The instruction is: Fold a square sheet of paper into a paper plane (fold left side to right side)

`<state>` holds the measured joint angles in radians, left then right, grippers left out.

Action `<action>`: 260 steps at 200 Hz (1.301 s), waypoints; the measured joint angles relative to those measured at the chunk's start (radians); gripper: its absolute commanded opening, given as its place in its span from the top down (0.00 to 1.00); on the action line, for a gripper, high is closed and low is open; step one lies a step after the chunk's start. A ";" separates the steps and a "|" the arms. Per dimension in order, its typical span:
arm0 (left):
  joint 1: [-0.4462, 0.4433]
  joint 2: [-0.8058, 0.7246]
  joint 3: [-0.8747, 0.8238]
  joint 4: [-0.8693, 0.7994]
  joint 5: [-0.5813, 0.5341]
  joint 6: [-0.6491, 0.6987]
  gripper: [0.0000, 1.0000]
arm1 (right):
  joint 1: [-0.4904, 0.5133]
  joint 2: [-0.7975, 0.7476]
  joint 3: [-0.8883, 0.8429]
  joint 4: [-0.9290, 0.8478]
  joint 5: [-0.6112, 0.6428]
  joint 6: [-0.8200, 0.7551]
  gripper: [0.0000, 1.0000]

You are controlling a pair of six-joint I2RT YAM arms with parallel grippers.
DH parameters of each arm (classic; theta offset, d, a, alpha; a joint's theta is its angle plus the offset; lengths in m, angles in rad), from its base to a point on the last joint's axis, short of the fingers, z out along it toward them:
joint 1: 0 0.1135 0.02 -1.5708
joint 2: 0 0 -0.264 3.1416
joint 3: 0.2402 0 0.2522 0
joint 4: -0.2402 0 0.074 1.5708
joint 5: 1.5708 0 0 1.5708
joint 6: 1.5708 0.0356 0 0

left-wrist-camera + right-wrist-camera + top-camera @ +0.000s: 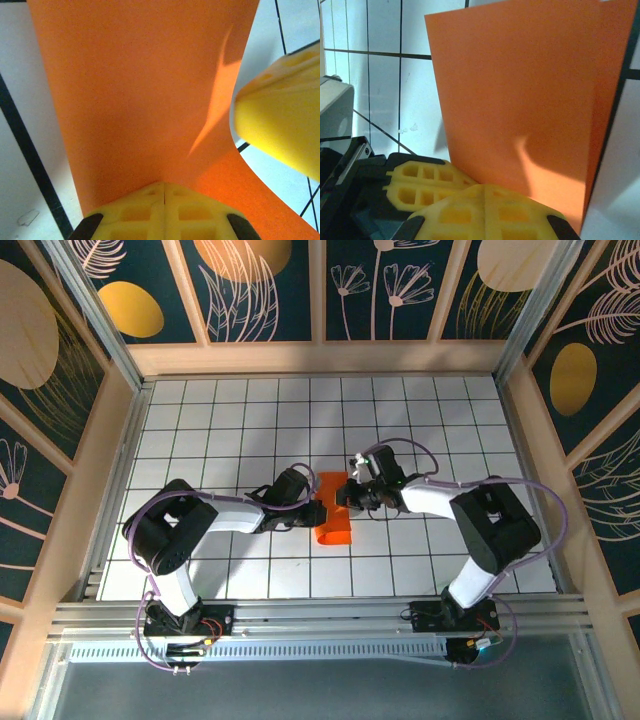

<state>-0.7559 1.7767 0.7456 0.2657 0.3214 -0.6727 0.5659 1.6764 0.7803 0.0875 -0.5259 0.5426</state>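
Note:
The square sheet of paper (334,526) is bright orange and lies doubled over into a narrow upright strip on the tiled table, a rectangle rather than a pointed paper plane. My left gripper (321,507) is shut, its yellow tips (164,188) pressed against the sheet (140,90) from the left. From the right, my right gripper (347,498) is also shut, its tips (484,190) against the sheet (520,90). Two layers show along the paper's right edge in the right wrist view. Whether either gripper pinches paper between its fingers I cannot tell.
The white tiled table (240,420) with black grid lines spreads around the paper. Wooden walls (320,358) close it in at the back and sides. A metal rail (320,615) runs along the near edge by the arm bases.

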 measured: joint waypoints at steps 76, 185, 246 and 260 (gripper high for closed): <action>-0.004 0.000 0.000 0.000 -0.007 0.000 0.97 | 0.032 0.136 0.069 0.040 -0.016 0.017 1.00; -0.020 -0.061 -0.076 0.019 -0.015 0.000 0.97 | 0.031 0.155 0.070 0.031 0.005 0.022 1.00; -0.030 -0.177 -0.237 0.084 0.005 -0.028 0.96 | 0.031 0.155 0.068 0.035 0.004 0.022 1.00; -0.030 -0.198 -0.256 0.084 0.011 -0.042 0.96 | 0.031 0.155 0.068 0.035 0.004 0.022 1.00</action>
<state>-0.7860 1.5791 0.4892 0.3496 0.3325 -0.7147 0.5964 1.8317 0.8482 0.1226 -0.5217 0.5644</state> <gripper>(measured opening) 0.048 0.051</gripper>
